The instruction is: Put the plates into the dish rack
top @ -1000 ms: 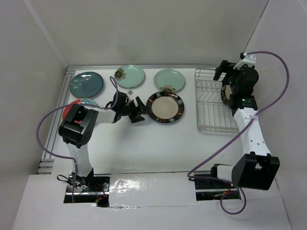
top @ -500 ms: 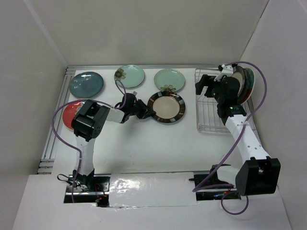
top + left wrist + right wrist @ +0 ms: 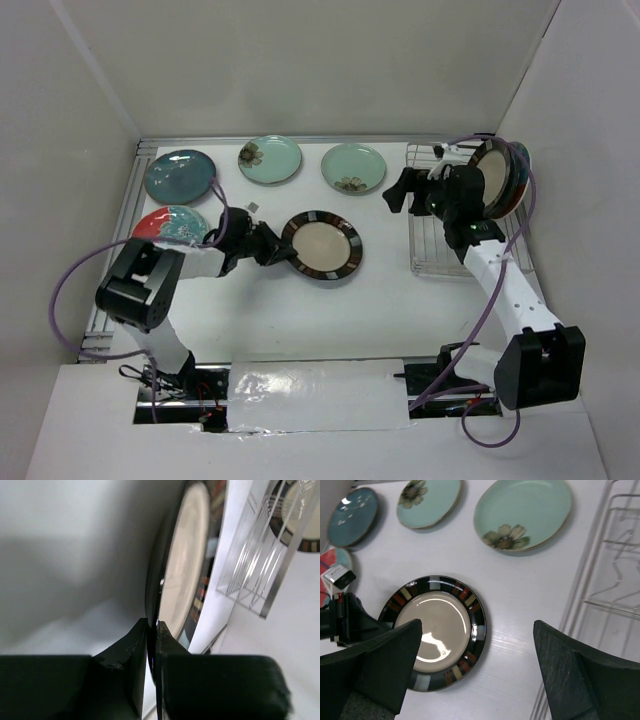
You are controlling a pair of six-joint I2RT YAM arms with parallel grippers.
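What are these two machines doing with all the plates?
The left gripper is pinching the rim of the striped-rim plate. The right gripper hangs open beside the dish rack, where a few racked plates already stand on edge. A teal plate, a red plate and two mint plates lie on the table.

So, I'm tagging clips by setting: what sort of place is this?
Probably a robotics lab cell, not a kitchen: white walls box in a white table, two robot arms sit at its edge, and plates lie spread beside a dish rack.
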